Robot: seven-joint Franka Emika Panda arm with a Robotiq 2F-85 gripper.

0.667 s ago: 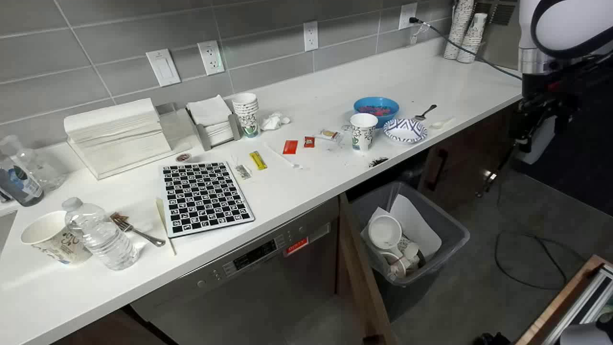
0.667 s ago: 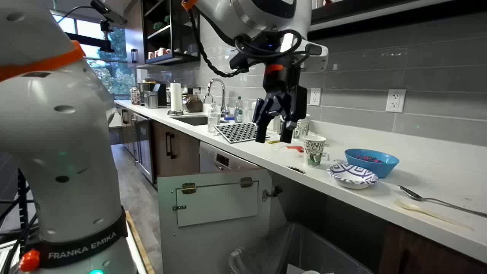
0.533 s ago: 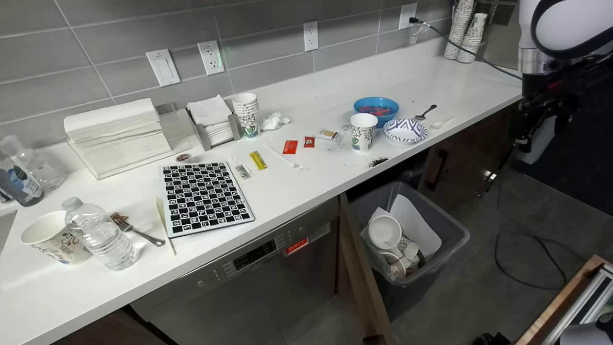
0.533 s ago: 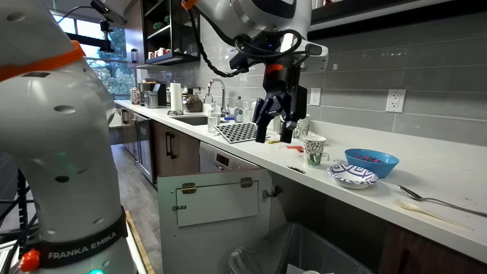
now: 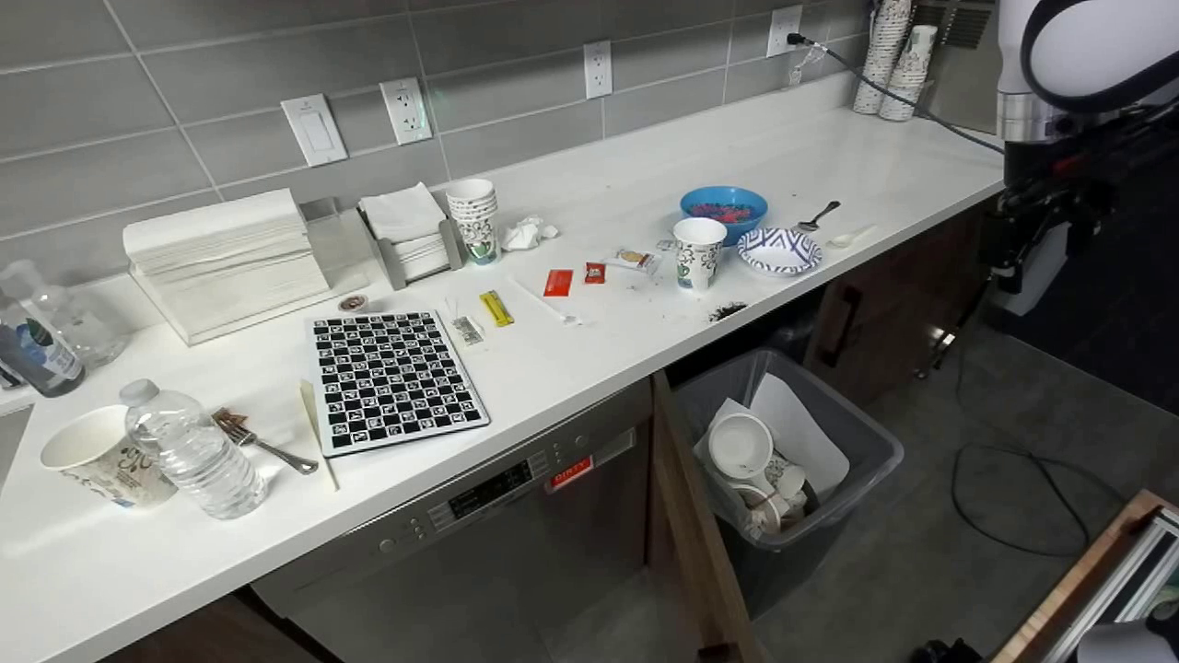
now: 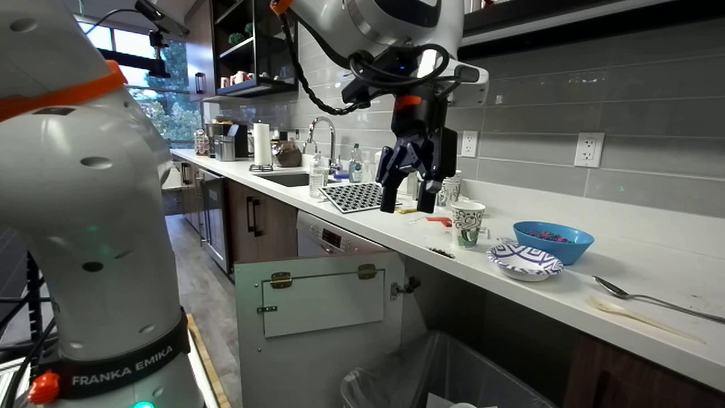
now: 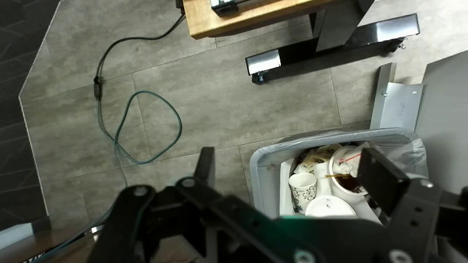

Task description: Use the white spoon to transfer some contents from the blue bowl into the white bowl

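The fingers (image 6: 389, 201) are being held wide apart, nothing being gripped. On the counter (image 6: 640, 255), well apart from them, a white spoon (image 6: 640, 319) is being rested near the edge, so it could be knocked off. A wrong pick may be being invited by a slimmer white spoon (image 5: 545, 302), a wrong pour by the patterned bowl (image 6: 524, 259) and the cup (image 6: 468, 226), both near the blue bowl (image 6: 575, 250). Two white spoons, one metal spoon (image 6: 613, 288), one blue bowl, one patterned bowl and one cup beside them are being counted, none being touched by the fingers
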